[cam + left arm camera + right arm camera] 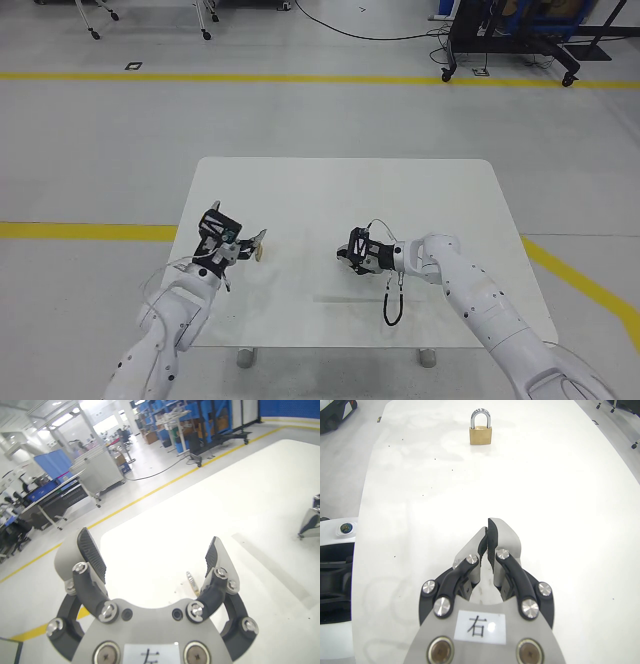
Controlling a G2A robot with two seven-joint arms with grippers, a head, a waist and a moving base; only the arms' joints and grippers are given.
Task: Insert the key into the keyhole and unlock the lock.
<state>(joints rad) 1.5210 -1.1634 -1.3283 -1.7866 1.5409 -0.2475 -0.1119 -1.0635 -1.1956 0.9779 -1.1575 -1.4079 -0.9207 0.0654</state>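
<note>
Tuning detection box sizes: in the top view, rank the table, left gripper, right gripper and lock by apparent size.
Largest: table.
Then left gripper and right gripper, too alike to rank.
Smallest: lock.

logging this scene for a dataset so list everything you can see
table: 1, white, in front of the robot
padlock: 1, brass body with silver shackle, on the table toward the robot's left
floor tape: several lines, yellow, on the grey floor around the table
wheeled rack: 1, black, on the floor beyond the table's far side
cable: 1, black, looping down from the right arm
left gripper: 1, grey and black, jaws open, beside the padlock
right gripper: 1, grey and black, jaws shut, over the table's middle, pointing at the padlock
</note>
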